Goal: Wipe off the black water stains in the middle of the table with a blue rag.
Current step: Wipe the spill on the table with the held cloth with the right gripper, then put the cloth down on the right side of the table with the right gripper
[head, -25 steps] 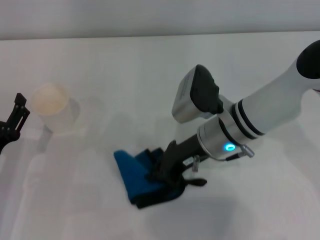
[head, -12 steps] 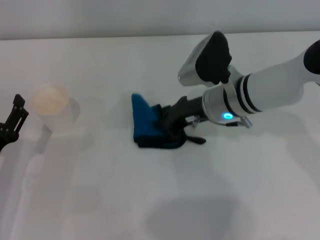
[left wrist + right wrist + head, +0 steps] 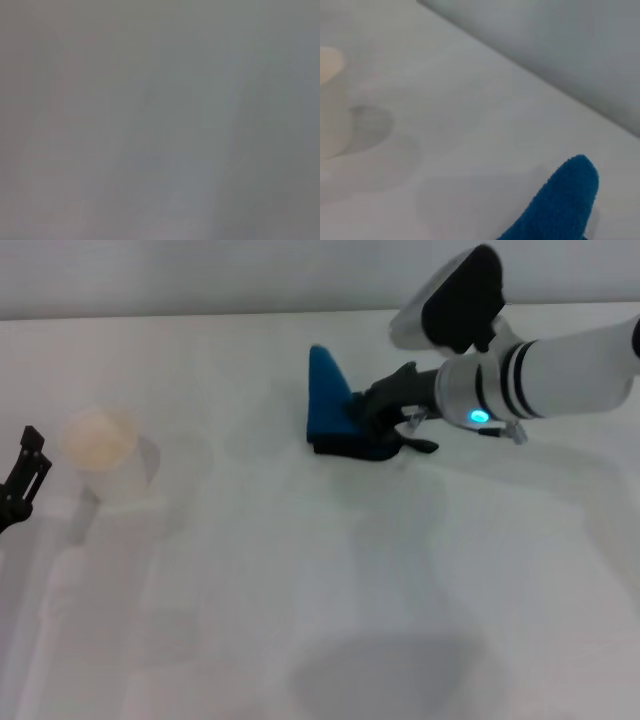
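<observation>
My right gripper (image 3: 368, 418) is shut on the blue rag (image 3: 327, 405), which rests on the white table (image 3: 300, 570) toward the far right of centre, its blue wedge pointing away from me. The rag's dark underlayers and thin tail lie under the gripper. In the right wrist view the blue rag (image 3: 560, 202) tip fills the lower corner. No black water stains show on the table. My left gripper (image 3: 22, 480) sits at the far left edge.
A white paper cup (image 3: 103, 455) stands on the left side of the table, near the left gripper; the cup (image 3: 330, 102) also shows in the right wrist view. The table's far edge meets a grey wall.
My right gripper has dragged the blue rag from the near middle of the table away from me and to the right. The left arm barely moved.
</observation>
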Controlling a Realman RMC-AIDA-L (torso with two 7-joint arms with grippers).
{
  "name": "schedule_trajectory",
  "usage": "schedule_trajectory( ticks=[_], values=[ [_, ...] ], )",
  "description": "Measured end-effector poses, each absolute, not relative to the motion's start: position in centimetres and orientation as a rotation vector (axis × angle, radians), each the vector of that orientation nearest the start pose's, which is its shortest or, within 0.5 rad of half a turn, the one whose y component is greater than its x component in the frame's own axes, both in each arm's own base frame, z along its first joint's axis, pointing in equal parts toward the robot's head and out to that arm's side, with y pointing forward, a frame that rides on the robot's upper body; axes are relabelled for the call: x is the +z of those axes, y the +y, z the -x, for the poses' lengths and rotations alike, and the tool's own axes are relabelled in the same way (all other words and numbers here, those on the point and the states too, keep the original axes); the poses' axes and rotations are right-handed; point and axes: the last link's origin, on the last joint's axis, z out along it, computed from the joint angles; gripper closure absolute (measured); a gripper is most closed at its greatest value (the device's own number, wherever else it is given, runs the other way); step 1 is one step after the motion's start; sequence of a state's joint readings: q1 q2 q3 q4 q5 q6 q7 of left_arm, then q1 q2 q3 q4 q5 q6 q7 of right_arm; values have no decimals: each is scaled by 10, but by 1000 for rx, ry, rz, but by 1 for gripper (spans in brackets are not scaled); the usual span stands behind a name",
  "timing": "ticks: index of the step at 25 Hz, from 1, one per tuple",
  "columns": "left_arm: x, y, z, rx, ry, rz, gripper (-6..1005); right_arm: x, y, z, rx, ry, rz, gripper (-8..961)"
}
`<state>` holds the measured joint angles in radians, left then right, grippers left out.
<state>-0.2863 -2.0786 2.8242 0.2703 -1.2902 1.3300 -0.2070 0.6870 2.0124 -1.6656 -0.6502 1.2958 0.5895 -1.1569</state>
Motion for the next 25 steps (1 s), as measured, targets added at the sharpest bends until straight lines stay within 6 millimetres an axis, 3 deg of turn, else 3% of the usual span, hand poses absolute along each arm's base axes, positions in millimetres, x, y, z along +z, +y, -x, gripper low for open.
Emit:
schedule_trajectory(
  ticks=[8,16,20,25],
  values=[
    [-41,264,333,-843,-689,1581,122,-26,427,-249,29,770,2412,886],
    [-40,265,333,-843,-687,1581,122,24,423,-262,-54,802,2458,881],
    [-40,265,333,-843,-687,1581,122,26,418,-270,-189,811,2448,878],
    [-41,265,333,-844,-687,1581,122,8,411,-275,-302,793,2456,873]
  ],
)
